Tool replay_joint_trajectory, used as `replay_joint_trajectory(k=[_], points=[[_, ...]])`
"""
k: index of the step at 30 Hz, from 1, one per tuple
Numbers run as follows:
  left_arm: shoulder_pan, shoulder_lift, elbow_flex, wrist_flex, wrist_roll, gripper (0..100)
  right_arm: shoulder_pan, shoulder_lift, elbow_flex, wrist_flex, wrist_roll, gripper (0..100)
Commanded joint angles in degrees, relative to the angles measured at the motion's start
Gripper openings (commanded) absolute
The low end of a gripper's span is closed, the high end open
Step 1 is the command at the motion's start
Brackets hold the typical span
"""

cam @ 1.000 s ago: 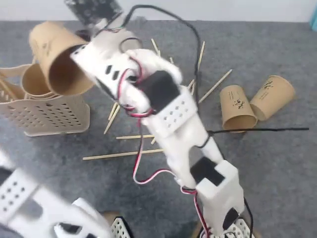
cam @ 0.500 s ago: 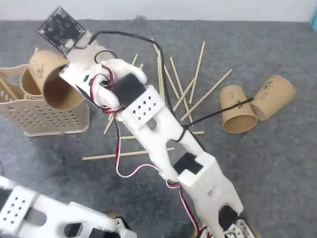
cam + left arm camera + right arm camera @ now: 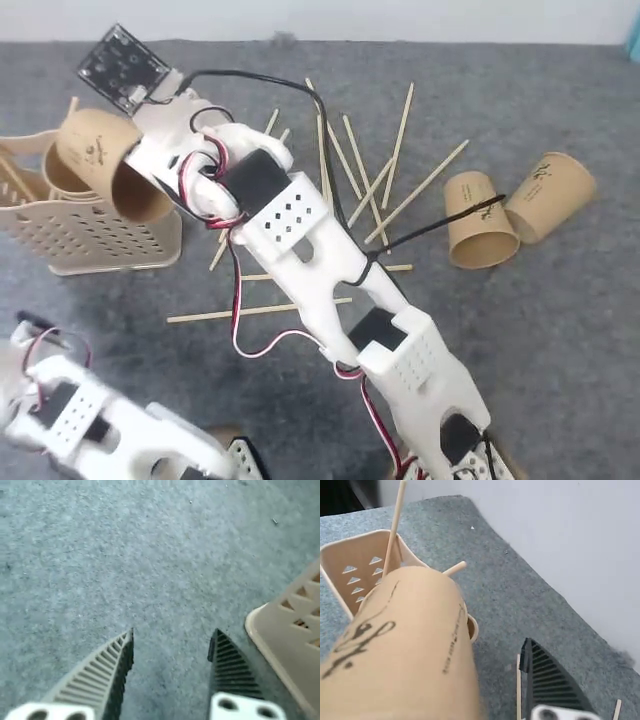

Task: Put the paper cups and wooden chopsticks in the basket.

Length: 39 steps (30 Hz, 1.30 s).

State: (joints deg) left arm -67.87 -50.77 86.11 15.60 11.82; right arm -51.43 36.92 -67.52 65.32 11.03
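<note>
– Brown paper cup up high (image 3: 105, 155), who has it?
– The right pincer (image 3: 145, 160) is letting go of it. The cup is tipped on its side, over the rim of the tan plastic basket with little holes (image 3: 95, 235).
– Is anything in the basket?
– Yes, another brown paper cup (image 3: 58, 165) sits inside, and two thin wooden sticks stand up in it.
– And the other things?
– Lots of thin wooden chopsticks (image 3: 350, 165) lie in a messy heap on the grey fuzzy counter (image 3: 560, 340). Past the heap, away from the basket, a fallen brown cup (image 3: 480, 222) and a second fallen brown cup (image 3: 550, 192) lie right next to each other.
– What about the left pincer (image 3: 174, 645)?
– Its fingers are wide apart with nothing between them. It hangs over bare counter, just beside a corner of the basket
</note>
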Motion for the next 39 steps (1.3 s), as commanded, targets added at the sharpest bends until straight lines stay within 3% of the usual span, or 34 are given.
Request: replay_joint_trajectory(k=[1, 8, 15, 39], points=[[1.14, -2.2, -0.4, -0.18, -0.62, 23, -0.48, -1.98, -2.64, -4.62, 0.62, 19.8], [1.23, -2.2, -0.4, 0.09, -0.7, 23, -1.27, -2.07, -2.64, -12.79, 0.62, 18.8], [1.67, -2.2, -0.4, 0.09, -0.79, 23, -4.26, -2.07, -2.73, -13.23, 1.32, 0.4], [1.85, -2.29, 0.4, -0.09, -2.99, 23, -1.1, -3.3, -2.2, -8.22, 0.79, 0.9]])
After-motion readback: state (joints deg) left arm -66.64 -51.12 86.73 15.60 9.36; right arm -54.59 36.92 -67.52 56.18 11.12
